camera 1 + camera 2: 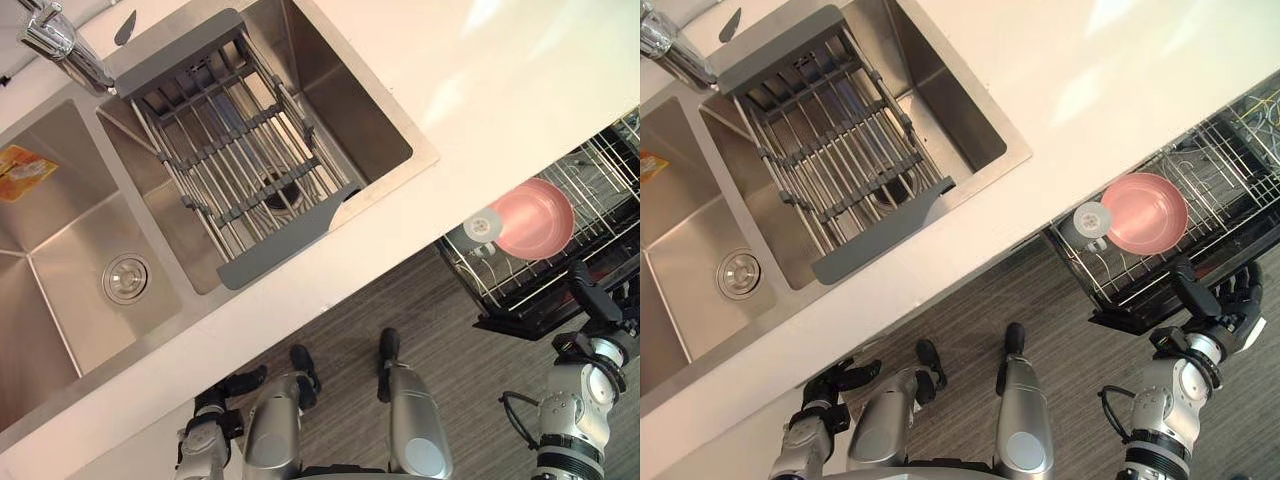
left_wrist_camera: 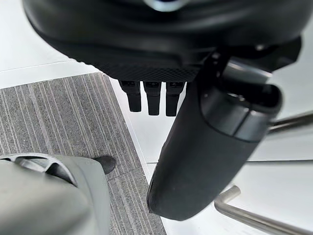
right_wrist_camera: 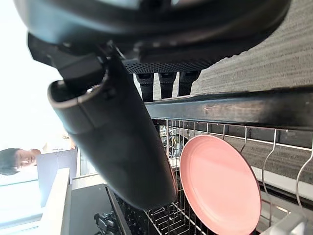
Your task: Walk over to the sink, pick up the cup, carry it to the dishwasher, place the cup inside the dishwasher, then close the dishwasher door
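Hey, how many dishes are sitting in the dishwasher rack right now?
2: a pink plate and a pale cup right beside it, toward the sink. The rack runs past the picture's edge, so more may be hidden.

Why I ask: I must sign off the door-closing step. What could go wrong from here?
1. The rack stands pulled out past the counter, with the cup and pink plate in it. Closing the door before pushing the rack in would likely jam it.
2. The right hand, open, hovers at the rack's front edge. Its fingers might catch the wires or jolt the plate against the cup.
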